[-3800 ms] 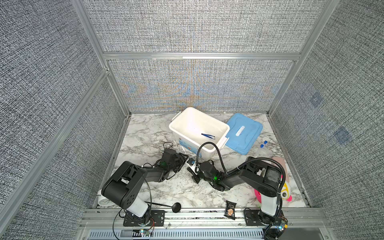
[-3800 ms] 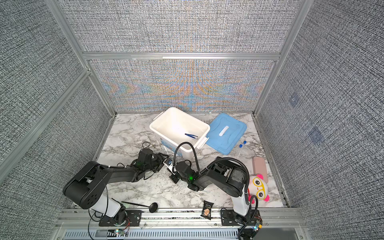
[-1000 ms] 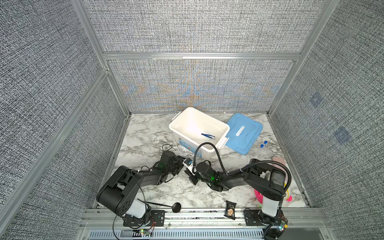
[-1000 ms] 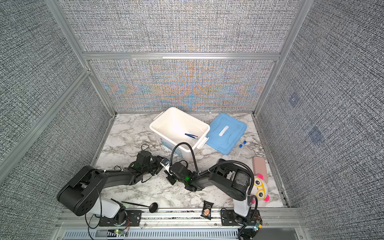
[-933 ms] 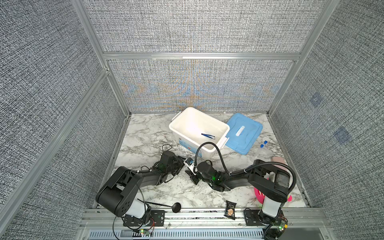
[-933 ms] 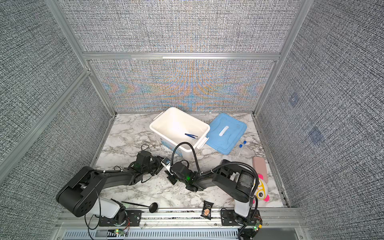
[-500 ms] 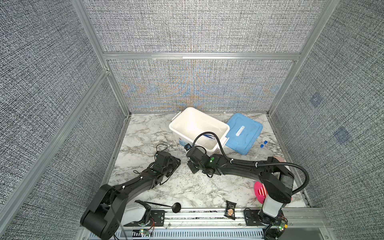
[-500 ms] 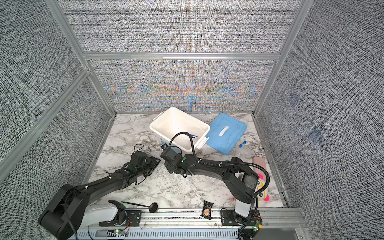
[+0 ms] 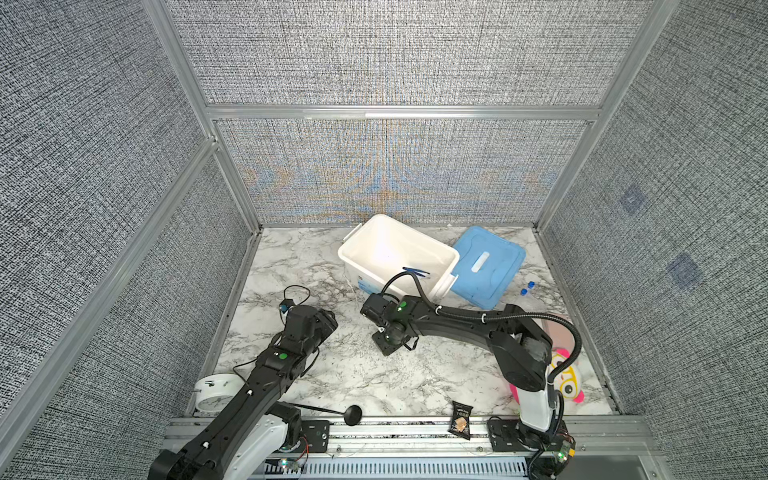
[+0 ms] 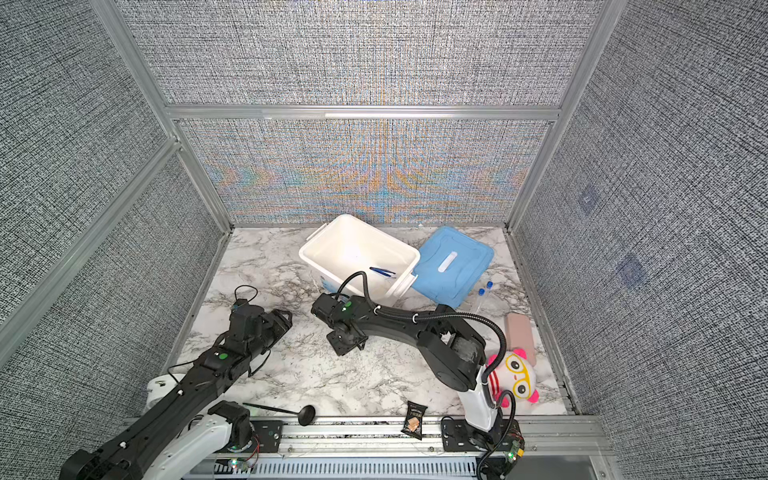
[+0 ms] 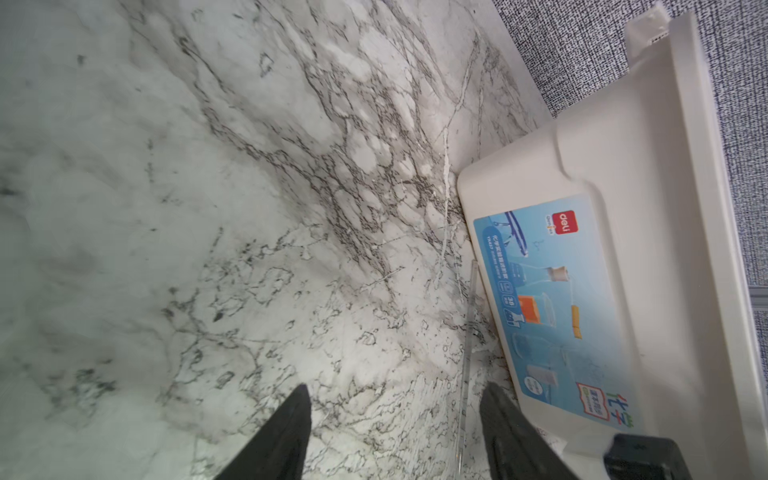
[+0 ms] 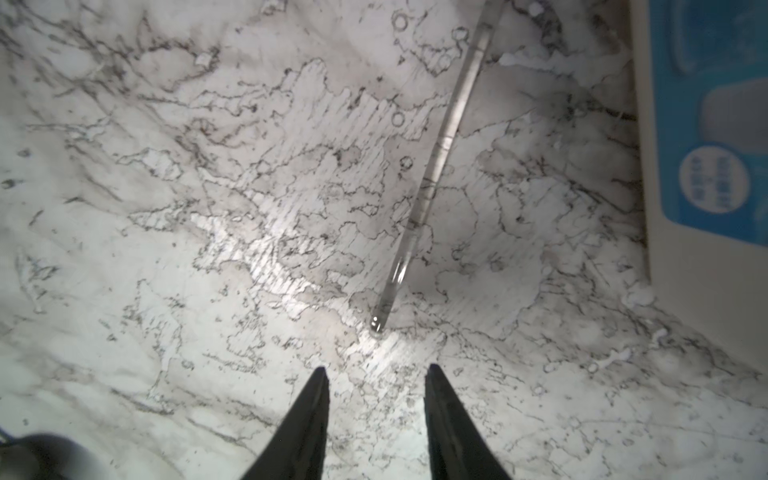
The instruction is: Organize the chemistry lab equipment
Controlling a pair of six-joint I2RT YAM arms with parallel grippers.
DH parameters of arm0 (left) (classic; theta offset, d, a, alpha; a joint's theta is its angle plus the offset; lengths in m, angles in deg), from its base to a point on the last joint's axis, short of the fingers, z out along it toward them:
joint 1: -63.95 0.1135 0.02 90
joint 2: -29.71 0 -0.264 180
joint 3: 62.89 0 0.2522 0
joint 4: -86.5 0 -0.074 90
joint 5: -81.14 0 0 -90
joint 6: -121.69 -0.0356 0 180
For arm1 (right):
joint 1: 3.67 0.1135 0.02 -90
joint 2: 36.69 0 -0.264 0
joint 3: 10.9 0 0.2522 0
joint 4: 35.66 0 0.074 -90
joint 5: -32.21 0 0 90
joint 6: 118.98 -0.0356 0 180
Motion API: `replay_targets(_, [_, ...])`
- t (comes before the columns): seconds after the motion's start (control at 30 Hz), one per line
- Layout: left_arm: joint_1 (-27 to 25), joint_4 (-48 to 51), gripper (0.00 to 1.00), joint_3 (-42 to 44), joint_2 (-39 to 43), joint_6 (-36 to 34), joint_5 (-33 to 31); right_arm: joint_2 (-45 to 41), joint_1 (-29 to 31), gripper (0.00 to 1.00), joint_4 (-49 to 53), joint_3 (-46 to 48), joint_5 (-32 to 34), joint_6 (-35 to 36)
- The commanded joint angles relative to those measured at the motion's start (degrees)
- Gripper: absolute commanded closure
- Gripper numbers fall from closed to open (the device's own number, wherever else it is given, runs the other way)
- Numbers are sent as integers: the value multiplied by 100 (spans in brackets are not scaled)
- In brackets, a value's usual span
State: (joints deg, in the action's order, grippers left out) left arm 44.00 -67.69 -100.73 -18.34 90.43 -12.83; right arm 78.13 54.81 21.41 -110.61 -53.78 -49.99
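stick (image 12: 434, 166): clear, glossy | table (image 12: 208, 208): marbled, smooth | bin (image 11: 644, 166): white plastic

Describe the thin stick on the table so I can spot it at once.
At the back of the marble table stands a white box. The stick lies beside its labelled wall. It is clear with ring marks, unlike the blue tweezers inside the box.

"deli" on blue label (image 11: 552, 316) of white box (image 11: 648, 166), "化学" too

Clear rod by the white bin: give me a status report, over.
Left gripper open, empty. Right gripper open, empty. Clear rod flat on marble beside white bin, tip just ahead of right gripper. Bin wall close alongside, tight fit.
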Motion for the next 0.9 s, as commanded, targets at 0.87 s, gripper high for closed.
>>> replay_targets(0.87, [325,-306,30,286,-241,-52,1054,572,-86,95,427,-489,-620,94])
